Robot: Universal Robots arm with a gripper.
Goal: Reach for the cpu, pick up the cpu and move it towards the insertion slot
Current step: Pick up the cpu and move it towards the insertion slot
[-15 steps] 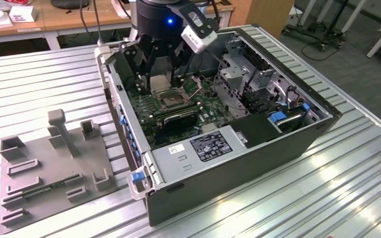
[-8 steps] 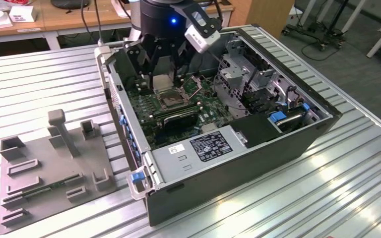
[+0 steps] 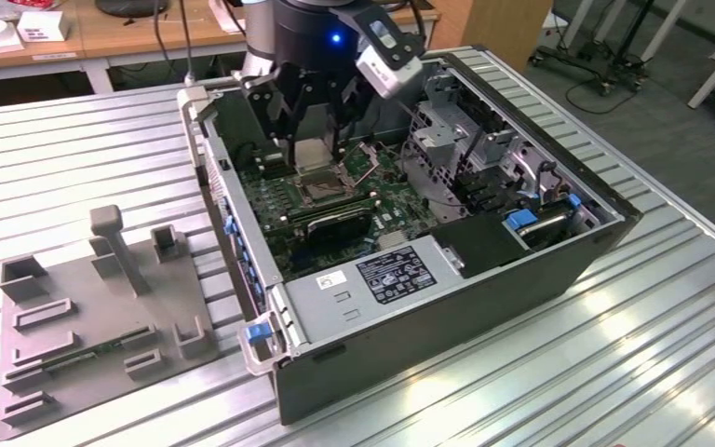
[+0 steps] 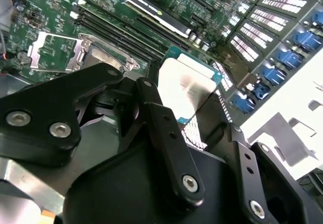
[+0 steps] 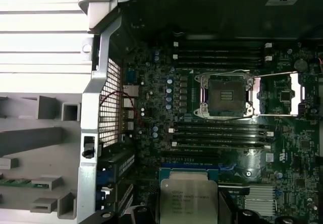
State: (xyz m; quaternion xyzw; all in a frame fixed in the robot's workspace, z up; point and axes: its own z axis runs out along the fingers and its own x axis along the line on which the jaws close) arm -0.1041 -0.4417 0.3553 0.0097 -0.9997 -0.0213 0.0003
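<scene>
The cpu (image 5: 187,200), a flat square chip with a silvery metal face and a green rim, sits clamped between the gripper's (image 5: 187,211) black fingers (image 4: 164,133) above the motherboard (image 5: 232,153) inside the open computer case (image 3: 482,307). In the first wrist view its lower edge is cut off and the print on its face is too small to make out. In the second wrist view it shows almost whole between the black finger links. The insertion slot (image 5: 225,96), a square socket with a silvery frame and dark centre, lies apart from the chip, past a bank of long black memory slots (image 5: 219,135), its metal lid (image 5: 280,94) swung open beside it. In the exterior view the gripper shows plainly below the arm (image 3: 314,37). A grey plastic fixture (image 3: 90,317) with blocky posts rests on the ribbed metal table (image 3: 655,372) beside the case.
</scene>
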